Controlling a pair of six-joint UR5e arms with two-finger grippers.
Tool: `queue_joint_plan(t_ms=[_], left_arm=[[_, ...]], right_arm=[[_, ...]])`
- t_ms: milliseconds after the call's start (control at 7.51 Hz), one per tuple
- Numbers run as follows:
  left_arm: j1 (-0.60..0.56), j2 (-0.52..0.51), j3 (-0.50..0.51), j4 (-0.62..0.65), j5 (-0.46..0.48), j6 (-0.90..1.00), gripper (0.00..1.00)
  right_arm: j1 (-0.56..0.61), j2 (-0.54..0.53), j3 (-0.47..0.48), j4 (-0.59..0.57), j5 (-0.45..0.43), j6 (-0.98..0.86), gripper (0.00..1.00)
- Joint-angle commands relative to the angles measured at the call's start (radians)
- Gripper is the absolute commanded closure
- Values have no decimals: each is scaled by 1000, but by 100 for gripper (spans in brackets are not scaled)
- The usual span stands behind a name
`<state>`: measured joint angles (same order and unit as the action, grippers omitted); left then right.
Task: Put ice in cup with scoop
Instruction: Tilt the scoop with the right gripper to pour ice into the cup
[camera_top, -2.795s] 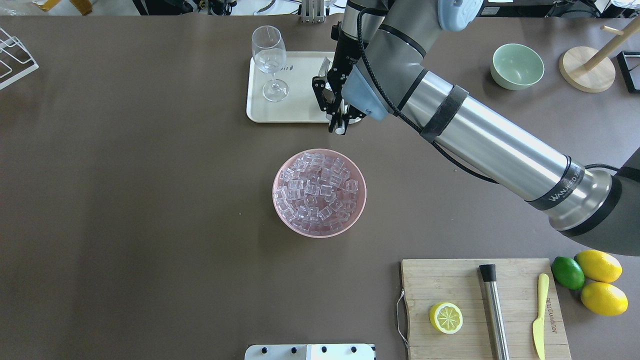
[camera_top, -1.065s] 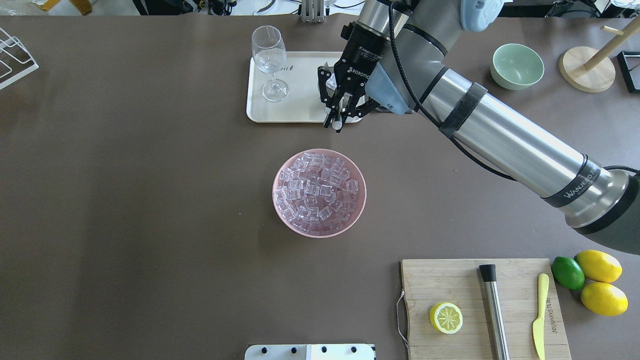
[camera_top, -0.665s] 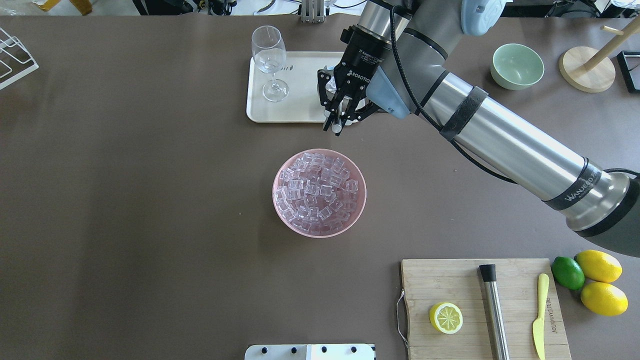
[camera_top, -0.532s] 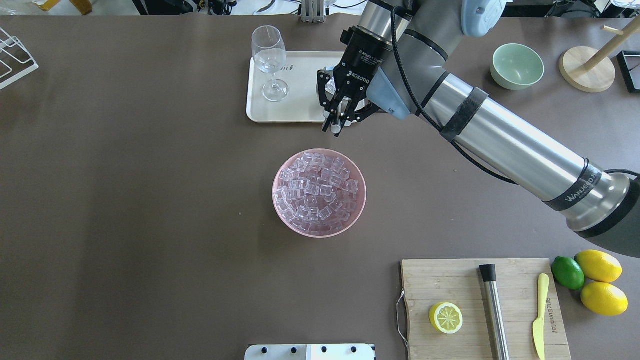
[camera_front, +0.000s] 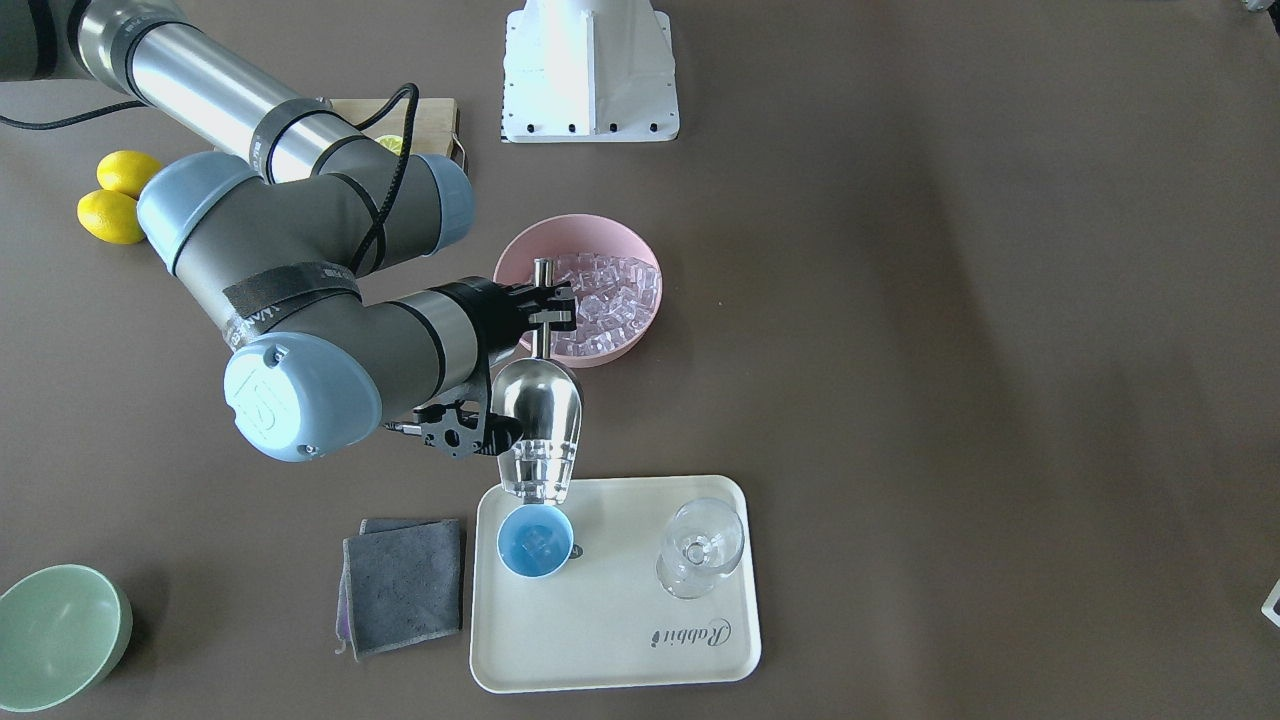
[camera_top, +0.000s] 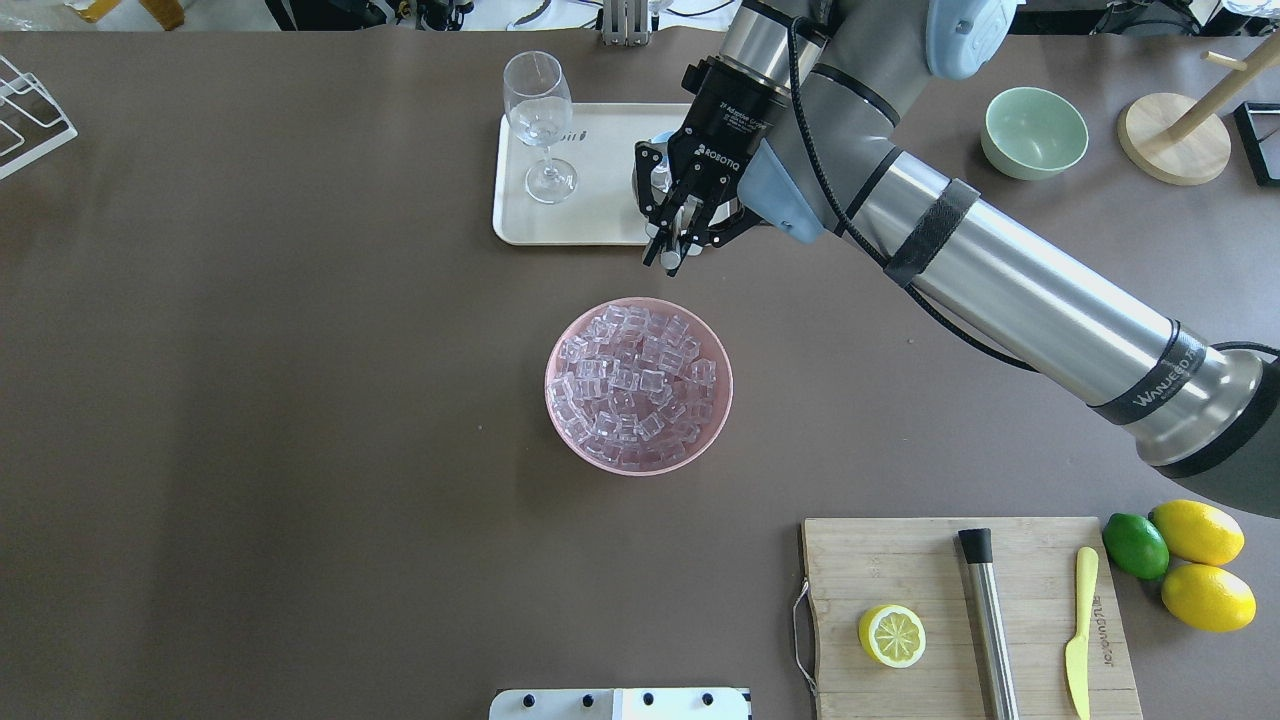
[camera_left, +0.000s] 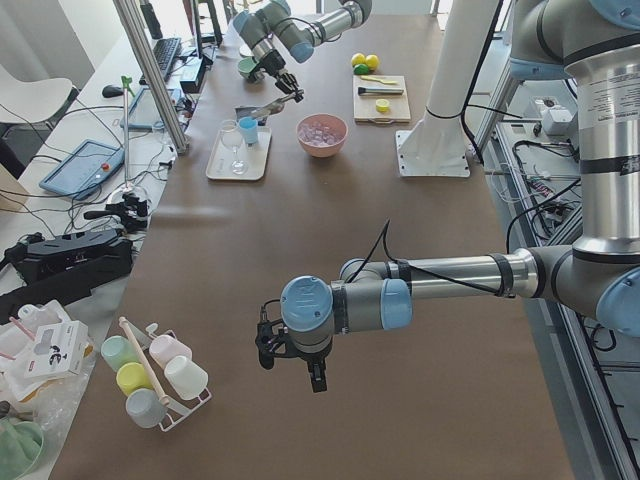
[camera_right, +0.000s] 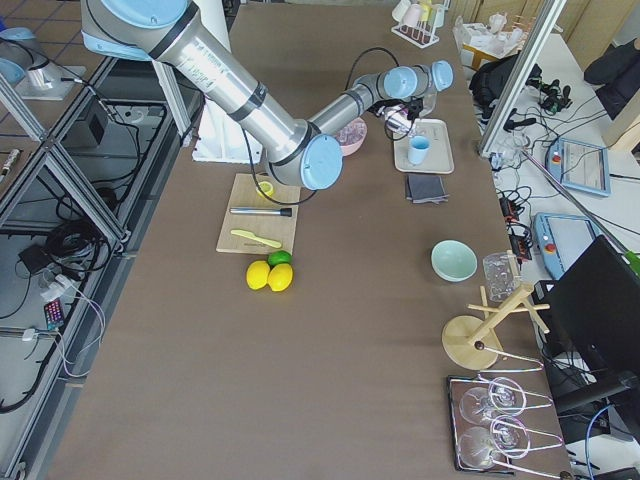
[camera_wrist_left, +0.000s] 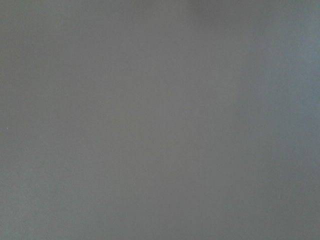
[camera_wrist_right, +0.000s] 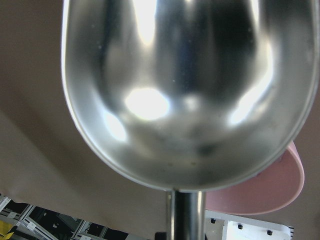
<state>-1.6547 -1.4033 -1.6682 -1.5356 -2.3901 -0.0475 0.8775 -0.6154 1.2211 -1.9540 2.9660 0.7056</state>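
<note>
My right gripper (camera_front: 541, 312) is shut on the thin handle of the steel scoop (camera_front: 540, 412). The scoop is tipped mouth-down over the cup. Clear ice (camera_front: 536, 477) sits at the scoop's lip, just above the light blue cup (camera_front: 535, 541) on the cream tray (camera_front: 620, 640). At least one cube lies in the cup. From overhead the right gripper (camera_top: 672, 250) hides most of the cup. The scoop (camera_wrist_right: 190, 90) fills the right wrist view. My left gripper (camera_left: 268, 348) hangs over bare table far from all this; it is wide open.
The pink bowl (camera_top: 548, 385) full of ice (camera_top: 635, 385) stands mid-table. A stemmed glass (camera_front: 700, 545) shares the tray. A grey cloth (camera_front: 400, 580) lies beside the tray, a green bowl (camera_top: 1035, 130) farther off. A cutting board (camera_top: 900, 570) carries a half lemon, steel cylinder and knife.
The right wrist has turned and tilted over the tray's near edge, tipping the scoop further. The ice bowl and the glass have not moved.
</note>
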Motion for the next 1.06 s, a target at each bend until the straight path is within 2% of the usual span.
queue_joint_plan(t_ms=[0,532,798,932], left_arm=[[1,0,1,0,0,0,2],[1,0,1,0,0,0,2],[1,0,1,0,0,0,2],[1,0,1,0,0,0,2]], right_arm=[[0,-3,1,3,2,0,100],[0,-6,3,3,2,0,100],[0,-52,79,3,-16,2,100],[0,-73,151,3,-77,8,100]])
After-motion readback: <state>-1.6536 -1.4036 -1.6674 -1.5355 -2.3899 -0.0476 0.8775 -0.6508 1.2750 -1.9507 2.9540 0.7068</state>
